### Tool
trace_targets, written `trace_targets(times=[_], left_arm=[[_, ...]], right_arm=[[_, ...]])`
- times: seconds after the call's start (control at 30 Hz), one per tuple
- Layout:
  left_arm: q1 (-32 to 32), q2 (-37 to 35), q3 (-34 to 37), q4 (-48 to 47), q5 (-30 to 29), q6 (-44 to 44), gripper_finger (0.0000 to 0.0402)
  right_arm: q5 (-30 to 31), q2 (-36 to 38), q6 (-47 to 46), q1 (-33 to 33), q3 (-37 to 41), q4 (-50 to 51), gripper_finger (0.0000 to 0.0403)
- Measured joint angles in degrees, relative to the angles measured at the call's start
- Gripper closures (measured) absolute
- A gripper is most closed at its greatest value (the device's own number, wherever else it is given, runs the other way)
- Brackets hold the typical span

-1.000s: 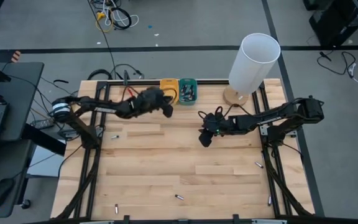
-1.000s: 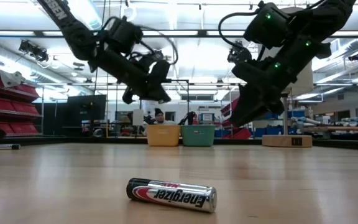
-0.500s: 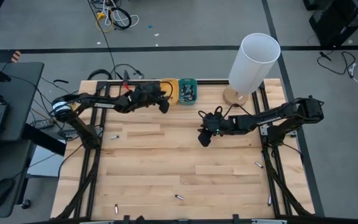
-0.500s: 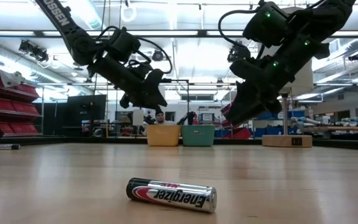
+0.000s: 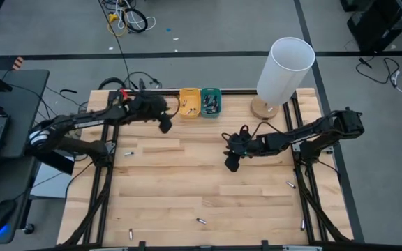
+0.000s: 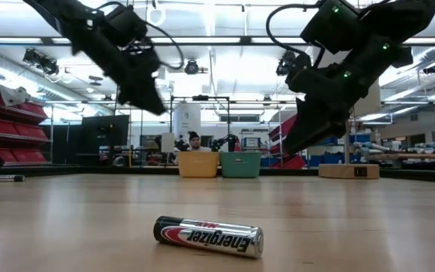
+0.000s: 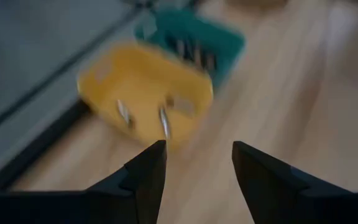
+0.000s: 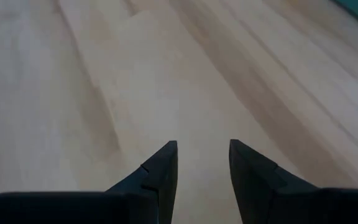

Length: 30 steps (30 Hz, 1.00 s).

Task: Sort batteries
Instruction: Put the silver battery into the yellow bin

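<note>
High view first: we see the left gripper [image 5: 165,125] at the far left, fingers apart and empty, just left of the yellow tray [image 5: 189,102]. Nearest loose battery [image 5: 128,153] lies toward us from it, long axis roughly left-right, we think. Our right gripper [image 5: 232,162] hovers mid-table, parted, holding nothing; its closest battery [image 5: 290,185] sits nearer, to the right.

Wooden table [image 5: 187,188]; on it scattered batteries [image 5: 201,221], yellow tray [image 5: 189,102], teal tray [image 5: 211,102], lamp [image 5: 283,70].
</note>
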<state>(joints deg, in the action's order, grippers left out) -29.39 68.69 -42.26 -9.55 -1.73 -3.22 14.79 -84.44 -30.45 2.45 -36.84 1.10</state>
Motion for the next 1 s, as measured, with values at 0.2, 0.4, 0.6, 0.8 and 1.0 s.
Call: trace_targets(times=[0.2, 0.4, 0.6, 0.8, 1.0], left_arm=[[1.33, -3.61, -0.44, -26.5, 3.04, -0.31, 0.0203], [3.66, -3.41, 0.39, -47.21, 0.72, -4.77, 0.0203], [7.03, -3.41, 3.81, -55.33, 1.66, -7.85, 0.0203], [10.53, -2.45, 3.97, -53.73, 0.72, -11.88, 0.0203], [12.78, 0.65, 6.6, -53.94, -0.11, -21.72, 0.0203]], right_arm=[[-0.04, 0.0, -0.24, 3.21, 0.0, -0.17, 0.0273], [2.2, 0.0, -0.87, 6.41, 0.0, -1.79, 0.0273], [2.33, 0.0, -0.08, 8.03, 0.0, -2.38, 0.0273], [2.55, 0.0, 0.19, 8.54, 0.0, -2.56, 0.0273], [3.62, 0.0, 0.19, 9.99, 0.0, -2.67, 0.0273]])
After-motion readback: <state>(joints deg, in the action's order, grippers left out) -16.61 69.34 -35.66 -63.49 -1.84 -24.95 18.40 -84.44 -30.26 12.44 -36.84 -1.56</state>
